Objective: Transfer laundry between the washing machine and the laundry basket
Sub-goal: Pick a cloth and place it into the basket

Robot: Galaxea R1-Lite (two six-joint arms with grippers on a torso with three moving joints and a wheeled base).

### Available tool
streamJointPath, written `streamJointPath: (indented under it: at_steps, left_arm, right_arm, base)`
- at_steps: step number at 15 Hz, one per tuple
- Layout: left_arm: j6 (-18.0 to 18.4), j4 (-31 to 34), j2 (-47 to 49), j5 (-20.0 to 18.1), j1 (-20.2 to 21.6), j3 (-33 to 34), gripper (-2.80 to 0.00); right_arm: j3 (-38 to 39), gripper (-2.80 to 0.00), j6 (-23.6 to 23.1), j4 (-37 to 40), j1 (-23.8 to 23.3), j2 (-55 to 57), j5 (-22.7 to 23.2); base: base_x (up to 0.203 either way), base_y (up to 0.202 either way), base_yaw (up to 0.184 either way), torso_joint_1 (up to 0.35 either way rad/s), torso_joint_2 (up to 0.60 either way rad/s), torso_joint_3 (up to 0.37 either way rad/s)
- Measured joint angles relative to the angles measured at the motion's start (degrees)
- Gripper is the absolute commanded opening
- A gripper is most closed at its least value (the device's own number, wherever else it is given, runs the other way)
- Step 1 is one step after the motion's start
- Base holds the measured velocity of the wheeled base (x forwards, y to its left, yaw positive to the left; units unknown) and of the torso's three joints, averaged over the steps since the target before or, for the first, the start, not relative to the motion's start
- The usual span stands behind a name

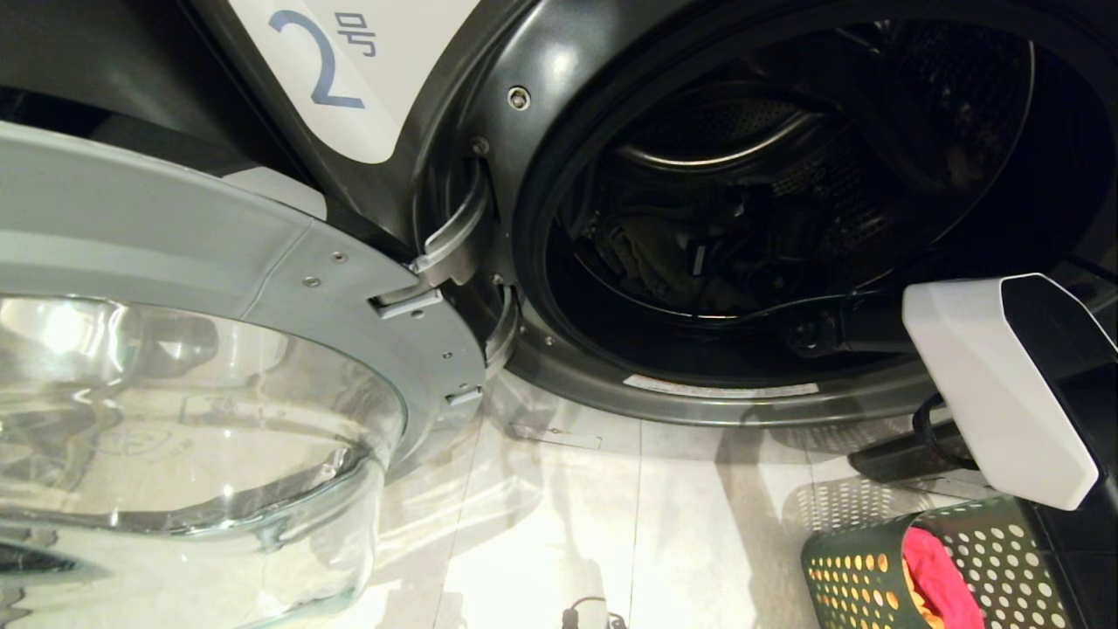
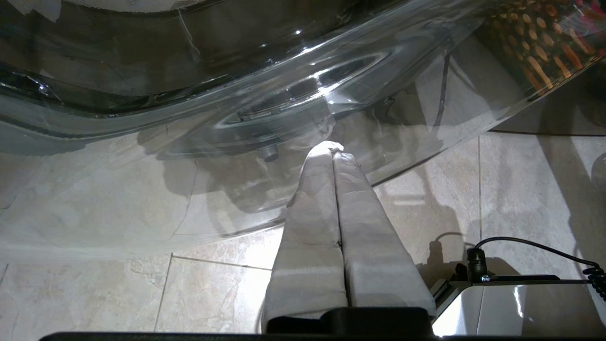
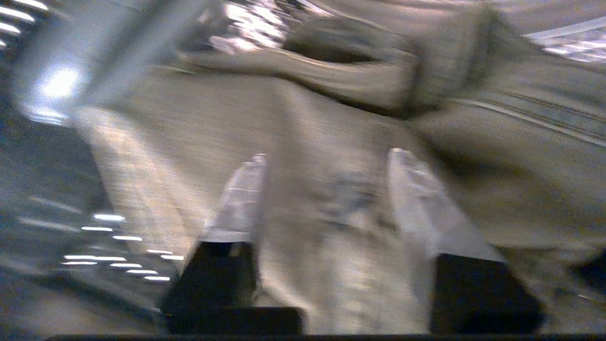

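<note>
The washing machine [image 1: 489, 87] marked "2" stands with its round glass door [image 1: 262, 262] swung open to the left. My right arm [image 1: 838, 328] reaches into the dark drum, where a dark grey-olive piece of laundry [image 1: 642, 253] lies. In the right wrist view my right gripper [image 3: 326, 154] is open, its fingers apart over that grey-olive cloth [image 3: 331, 118], with a fold of it lying between them. The green laundry basket [image 1: 873, 568] sits on the floor at lower right, holding a red-pink cloth [image 1: 939, 568] and a mustard-orange one [image 1: 917, 603]. My left gripper [image 2: 331, 148] is shut and empty, parked low under the door glass.
The bulging door glass [image 1: 175, 419] fills the lower left and hangs just over my left gripper. Pale floor tiles [image 1: 568, 524] run between the door and the basket. The drum's rubber seal [image 1: 533, 218] rings the opening. A black cable [image 2: 535, 246] lies by the robot's base.
</note>
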Motion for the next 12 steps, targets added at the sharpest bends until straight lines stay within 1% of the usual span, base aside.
streamJointPath:
  at_steps: [4,6,8,10,12]
  left_arm:
    - [0.0,0.0,0.0,0.0,0.0,0.0,-2.8]
    - [0.0,0.0,0.0,0.0,0.0,0.0,-2.8]
    - [0.0,0.0,0.0,0.0,0.0,0.0,-2.8]
    - [0.0,0.0,0.0,0.0,0.0,0.0,-2.8]
    - [0.0,0.0,0.0,0.0,0.0,0.0,-2.8]
  right_arm:
    - [0.0,0.0,3.9,1.1,2.2,-1.2,1.3]
    - [0.0,0.0,5.5,4.0,2.9,-1.9,1.7]
    - [0.0,0.0,7.0,8.0,3.2,-3.2,2.5]
    - [0.0,0.0,7.7,15.1,3.4,-5.6,3.3]
    - [0.0,0.0,7.9,20.0,3.2,-7.6,5.5]
  base:
    - [0.0,0.0,0.0,0.0,0.0,0.0]
    - [0.0,0.0,0.0,0.0,0.0,0.0]
    - [0.0,0.0,0.0,0.0,0.0,0.0]
    - [0.0,0.0,0.0,0.0,0.0,0.0]
    - [0.0,0.0,0.0,0.0,0.0,0.0]
